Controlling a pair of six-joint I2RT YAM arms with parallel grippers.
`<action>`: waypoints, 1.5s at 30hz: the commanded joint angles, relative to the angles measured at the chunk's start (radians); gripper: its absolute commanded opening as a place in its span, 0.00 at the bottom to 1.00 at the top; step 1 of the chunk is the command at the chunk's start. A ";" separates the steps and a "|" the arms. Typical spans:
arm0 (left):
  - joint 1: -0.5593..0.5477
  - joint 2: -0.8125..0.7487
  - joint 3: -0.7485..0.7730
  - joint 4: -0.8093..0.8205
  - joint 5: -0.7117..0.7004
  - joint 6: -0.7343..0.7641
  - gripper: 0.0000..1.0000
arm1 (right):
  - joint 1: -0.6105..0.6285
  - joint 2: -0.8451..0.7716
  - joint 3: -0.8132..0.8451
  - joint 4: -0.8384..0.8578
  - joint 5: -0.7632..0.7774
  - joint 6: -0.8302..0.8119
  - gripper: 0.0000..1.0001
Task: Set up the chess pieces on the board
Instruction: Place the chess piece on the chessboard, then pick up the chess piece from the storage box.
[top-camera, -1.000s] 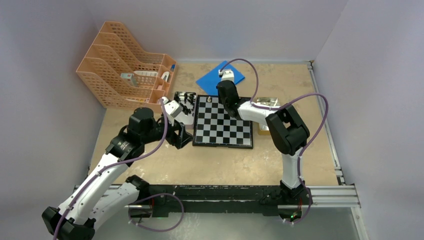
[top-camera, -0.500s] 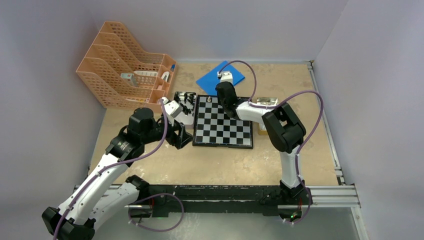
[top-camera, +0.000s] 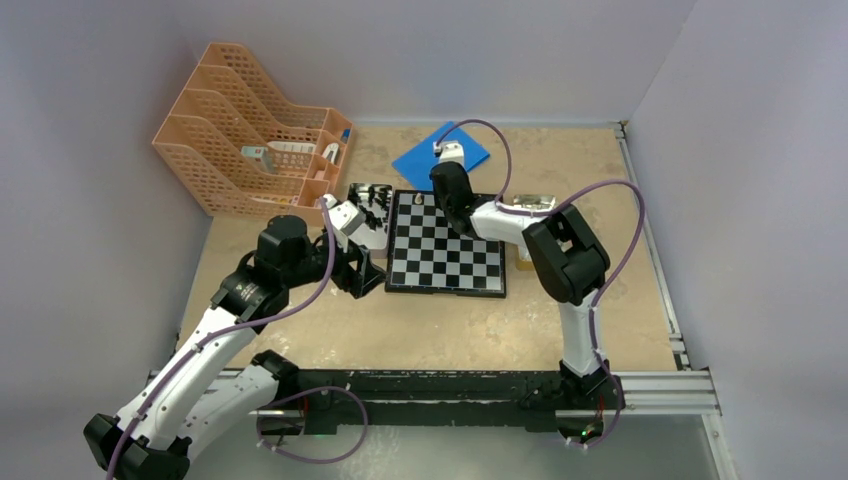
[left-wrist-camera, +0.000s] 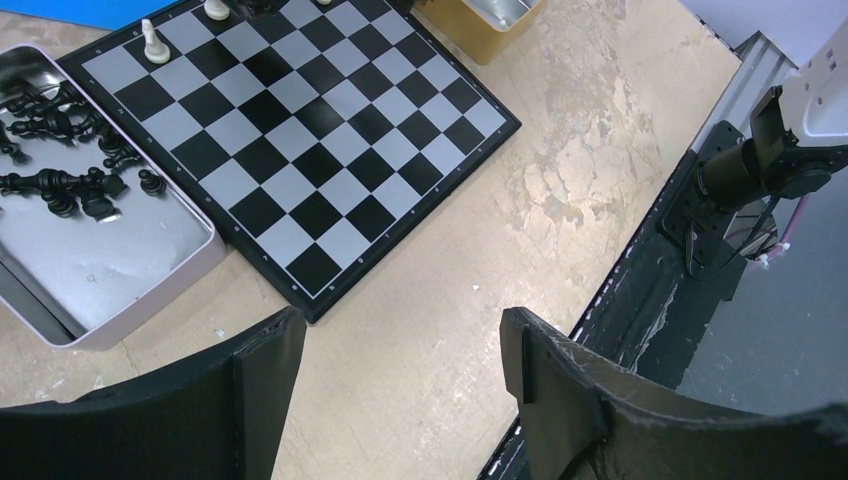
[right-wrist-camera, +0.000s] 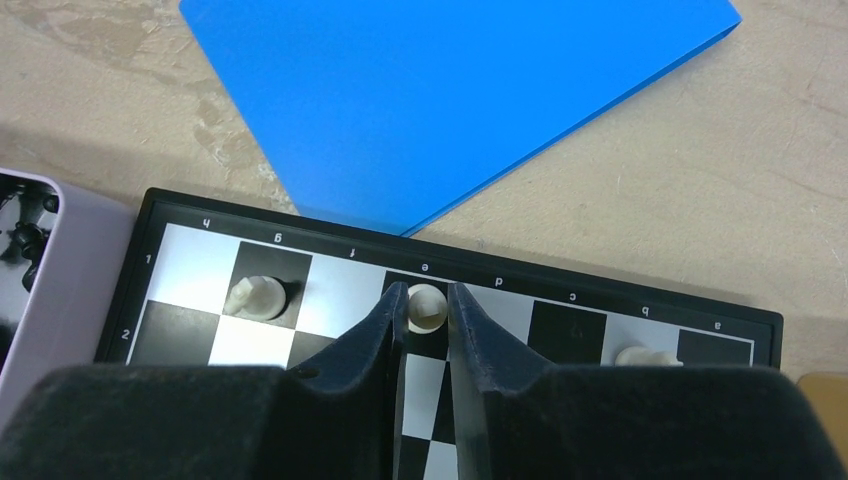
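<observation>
Fingers (right-wrist-camera: 470, 335) of the right gripper (right-wrist-camera: 427, 298) flank a cream piece (right-wrist-camera: 428, 308) on the glossy checked board's (right-wrist-camera: 560, 287) far row, hard by its thin black frame; whether they pinch it, I cannot tell. A smooth blue sheet (right-wrist-camera: 450, 90) lies just beyond. The left gripper (left-wrist-camera: 400, 335) hangs spread wide over bare mottled table (left-wrist-camera: 560, 200) at the board's corner, beside a tin (left-wrist-camera: 120, 250) of black pieces (left-wrist-camera: 60, 185)

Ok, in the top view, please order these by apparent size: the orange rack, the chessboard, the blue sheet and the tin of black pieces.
1. orange rack
2. chessboard
3. blue sheet and tin: they look about alike, and both are partly covered, so I do not rank them.
</observation>
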 joint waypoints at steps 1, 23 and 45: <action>0.004 -0.013 -0.001 0.032 0.020 0.001 0.72 | 0.000 -0.004 0.052 -0.009 -0.001 0.013 0.25; 0.004 -0.005 0.000 0.032 0.017 -0.006 0.72 | -0.001 -0.105 0.098 -0.134 -0.077 0.003 0.45; 0.004 0.065 0.044 -0.038 -0.021 -0.053 0.79 | -0.262 -0.407 -0.043 -0.324 -0.059 -0.081 0.41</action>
